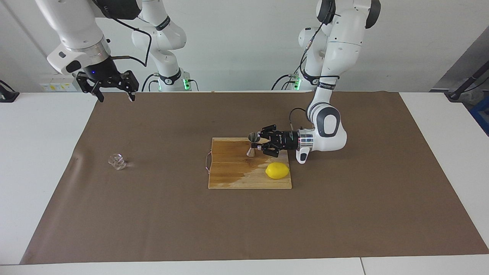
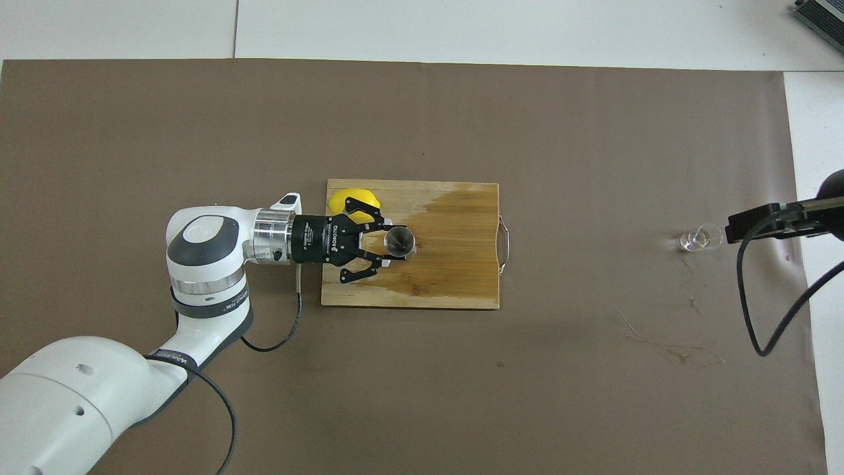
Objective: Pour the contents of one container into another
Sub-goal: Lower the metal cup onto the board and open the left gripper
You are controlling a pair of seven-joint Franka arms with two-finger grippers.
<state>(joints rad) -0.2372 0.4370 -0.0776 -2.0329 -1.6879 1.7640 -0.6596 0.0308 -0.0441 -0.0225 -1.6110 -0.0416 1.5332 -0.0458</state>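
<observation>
The steel jigger (image 1: 251, 144) is held upright above the wooden cutting board (image 1: 233, 175); it also shows in the overhead view (image 2: 399, 242). My left gripper (image 1: 261, 143) lies level just above the board, fingers closed around the jigger; it also shows from above (image 2: 385, 243). The clear glass cup (image 1: 117, 161) sits on the brown mat toward the right arm's end, and shows from above (image 2: 700, 239). My right gripper (image 1: 115, 97) hangs open and empty, high over the mat's edge, about as far from the robots as the cup.
A yellow lemon (image 1: 277, 170) lies on the board's corner, farther from the robots than the left gripper (image 2: 353, 200). Part of the board (image 2: 455, 277) looks dark and wet. A brown mat (image 1: 344, 214) covers the table. The right arm's cable (image 2: 752, 297) hangs near the cup.
</observation>
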